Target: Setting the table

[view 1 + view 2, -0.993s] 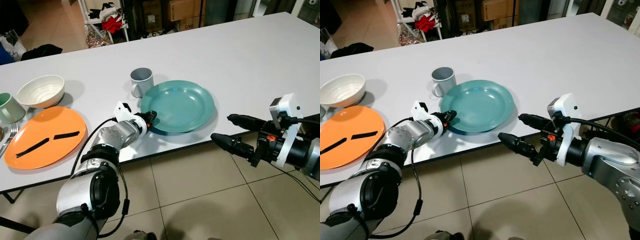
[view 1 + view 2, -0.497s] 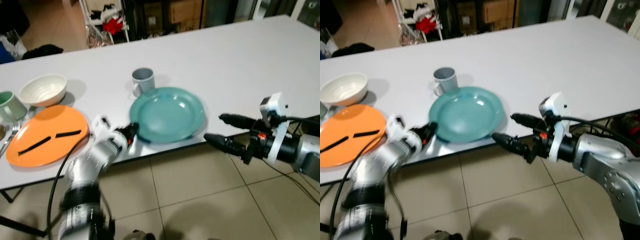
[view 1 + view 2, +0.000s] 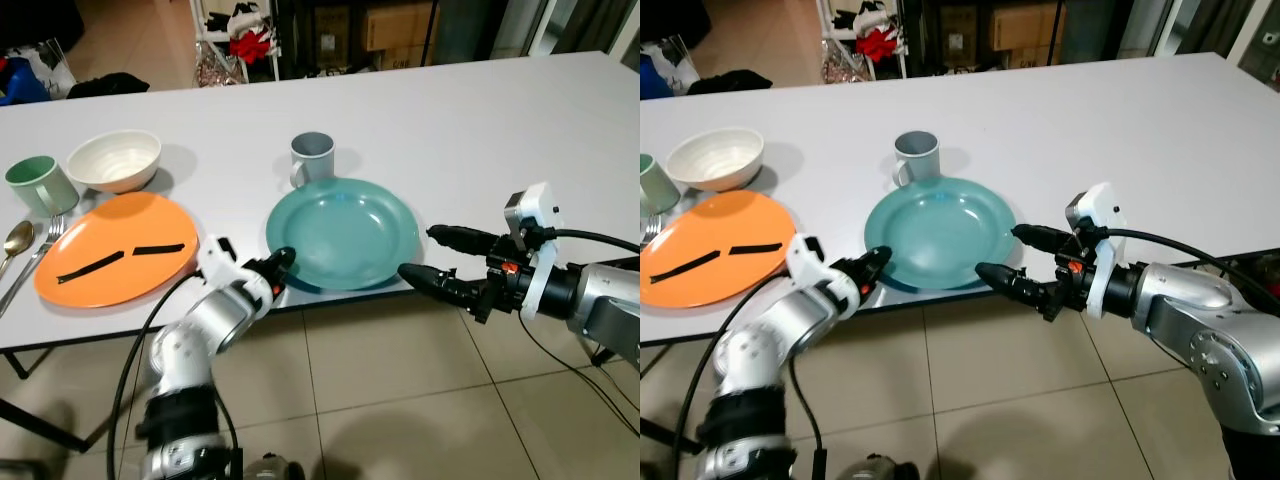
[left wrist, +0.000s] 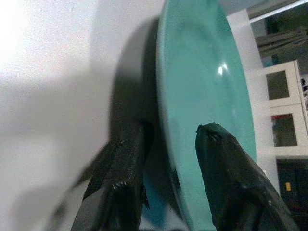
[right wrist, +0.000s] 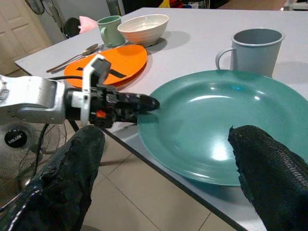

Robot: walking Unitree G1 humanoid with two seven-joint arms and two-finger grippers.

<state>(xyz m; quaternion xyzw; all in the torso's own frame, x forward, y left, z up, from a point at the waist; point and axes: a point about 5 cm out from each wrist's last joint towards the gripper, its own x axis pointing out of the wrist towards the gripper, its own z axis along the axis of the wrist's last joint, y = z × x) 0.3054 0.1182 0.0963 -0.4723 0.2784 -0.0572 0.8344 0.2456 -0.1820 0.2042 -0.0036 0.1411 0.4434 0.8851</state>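
Teal plate (image 3: 345, 233) is held just above the near edge of your white table (image 3: 480, 120), with a grey mug (image 3: 310, 158) just beyond its far left rim. Your left gripper (image 3: 280, 265) is at the plate's near left rim; in the left wrist view one finger (image 4: 118, 180) lies under the rim and the other above it, closed on the rim, holding the plate. Your right gripper (image 3: 432, 252) hangs off the table edge just right of the plate, fingers wide apart and holding nothing. To the left you have an orange plate (image 3: 115, 260) with two black strips on it, a white bowl (image 3: 113, 160) and a green mug (image 3: 40, 183) beyond it, and a spoon (image 3: 14, 240) and fork (image 3: 38, 250) at its left side.
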